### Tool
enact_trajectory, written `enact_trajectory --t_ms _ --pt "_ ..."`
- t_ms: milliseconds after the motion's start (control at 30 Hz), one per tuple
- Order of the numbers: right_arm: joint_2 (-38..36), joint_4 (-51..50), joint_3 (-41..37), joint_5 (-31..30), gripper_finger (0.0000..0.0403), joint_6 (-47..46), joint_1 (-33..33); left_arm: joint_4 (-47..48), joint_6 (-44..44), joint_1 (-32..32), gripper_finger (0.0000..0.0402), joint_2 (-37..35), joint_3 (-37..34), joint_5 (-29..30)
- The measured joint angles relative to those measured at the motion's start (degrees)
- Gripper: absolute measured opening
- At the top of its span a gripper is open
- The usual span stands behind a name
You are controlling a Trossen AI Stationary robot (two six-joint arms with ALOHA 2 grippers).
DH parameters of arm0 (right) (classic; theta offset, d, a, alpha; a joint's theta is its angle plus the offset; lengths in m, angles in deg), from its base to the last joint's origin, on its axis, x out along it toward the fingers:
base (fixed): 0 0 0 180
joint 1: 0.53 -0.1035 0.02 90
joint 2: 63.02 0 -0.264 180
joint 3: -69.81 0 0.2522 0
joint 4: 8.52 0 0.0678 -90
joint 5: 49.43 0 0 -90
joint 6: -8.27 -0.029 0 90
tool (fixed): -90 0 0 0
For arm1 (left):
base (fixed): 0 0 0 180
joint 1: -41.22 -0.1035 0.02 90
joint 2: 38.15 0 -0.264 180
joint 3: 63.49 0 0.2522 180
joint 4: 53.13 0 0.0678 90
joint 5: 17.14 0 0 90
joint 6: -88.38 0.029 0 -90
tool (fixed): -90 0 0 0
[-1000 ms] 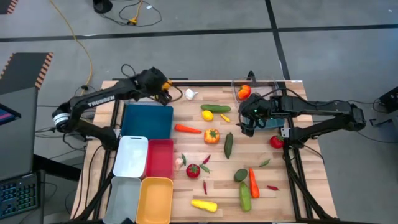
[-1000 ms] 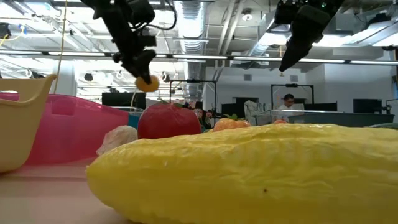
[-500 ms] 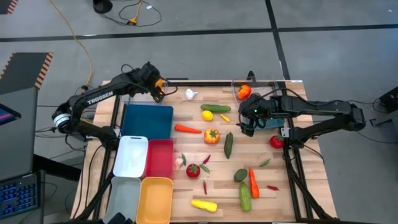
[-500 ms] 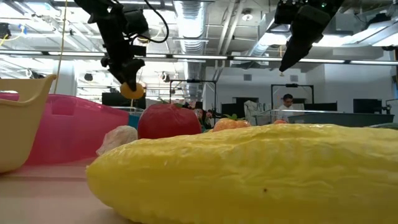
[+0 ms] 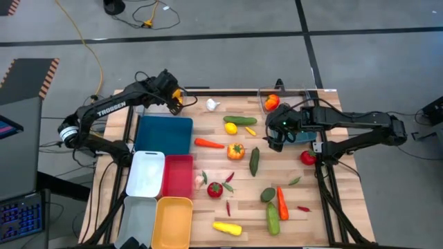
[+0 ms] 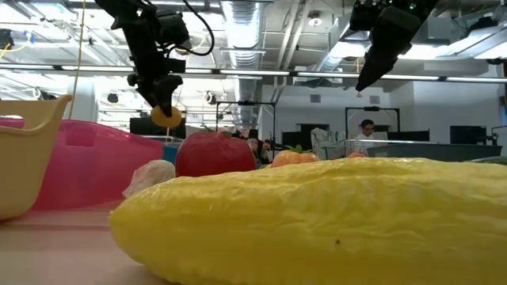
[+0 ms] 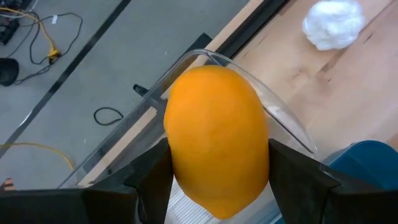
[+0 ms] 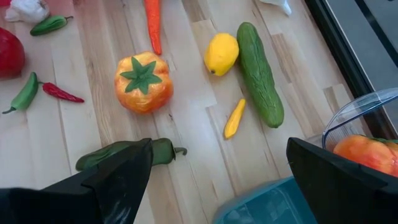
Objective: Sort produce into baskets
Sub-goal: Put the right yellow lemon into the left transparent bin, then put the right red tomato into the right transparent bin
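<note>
- Left gripper (image 7: 217, 180) is clamped on an orange (image 7: 216, 140), one dark finger pressing each side of it, and it holds the fruit up in the air.
- From above, that left gripper (image 5: 176, 97) hangs over the table's far left corner, the orange (image 5: 176, 94) showing between the fingers.
- Right under the held orange is the curved rim of a clear basket (image 7: 273, 106); whether the fruit is touching that rim can't be told.
- Just beyond the gripper's tip, white garlic (image 5: 212, 104) lies on the bare wood, apart from the fingers.
- On the near side of the left gripper sits the dark blue basket (image 5: 164, 133), then the white basket (image 5: 146, 173) and red basket (image 5: 178, 174), then the pale grey-blue basket (image 5: 137, 220) and yellow basket (image 5: 174, 220).
- Right gripper (image 5: 275, 142) hovers with its fingers spread wide and nothing between them.
- Below and ahead of the right gripper: an orange pepper (image 8: 143, 82), a lemon (image 8: 221, 53), a cucumber (image 8: 259, 73) and a small yellow chilli (image 8: 234, 118), all loose on the table.
- Beside the right gripper, the second clear basket (image 5: 263, 104) already holds orange-red produce (image 5: 271, 102); a teal basket (image 8: 273, 202) lies under the arm.
- Nearest the low camera, a yellow squash (image 6: 317, 218) fills the foreground, a red tomato (image 6: 214, 153) behind it.
</note>
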Motion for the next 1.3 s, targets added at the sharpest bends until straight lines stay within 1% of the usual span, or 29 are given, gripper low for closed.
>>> enact_trajectory --t_ms 100,167,400,533,700,867,1000,1133,1300 --pt "0.00 0.01 0.00 0.00 0.0394 0.00 -0.02 0.26 0.00 0.00 0.0222 0.00 0.00 0.13" --pt "0.00 0.00 0.00 0.00 0.0394 0.00 0.00 0.44 0.02 0.00 0.0231 0.00 0.00 0.22" --pt "0.00 0.02 0.00 0.00 0.0394 0.00 0.00 0.46 0.04 0.00 0.0288 0.01 0.00 2.80" --pt "0.00 -0.30 0.00 0.00 0.0394 0.00 0.00 0.46 0.00 0.00 0.0306 0.02 0.00 2.93" --pt "-1.12 -6.68 0.00 0.00 0.0394 -0.41 -0.02 0.47 0.02 0.00 0.0313 0.02 0.00 2.93" --pt "-2.70 -14.03 0.00 0.21 0.0394 -9.17 -0.04 0.46 0.02 0.00 0.0314 0.02 0.00 2.89" --pt "-2.82 -18.18 0.00 2.50 0.0394 -16.13 -0.02 0.46 0.02 0.00 0.0314 0.02 0.00 2.91" --pt "-2.15 -19.93 0.00 4.41 0.0394 -21.97 -0.02 0.46 0.02 0.00 0.0314 0.02 0.00 2.89" --pt "-1.34 -19.89 0.00 4.66 0.0394 -24.46 -0.02 0.46 0.02 0.00 0.0314 0.02 0.00 2.89"
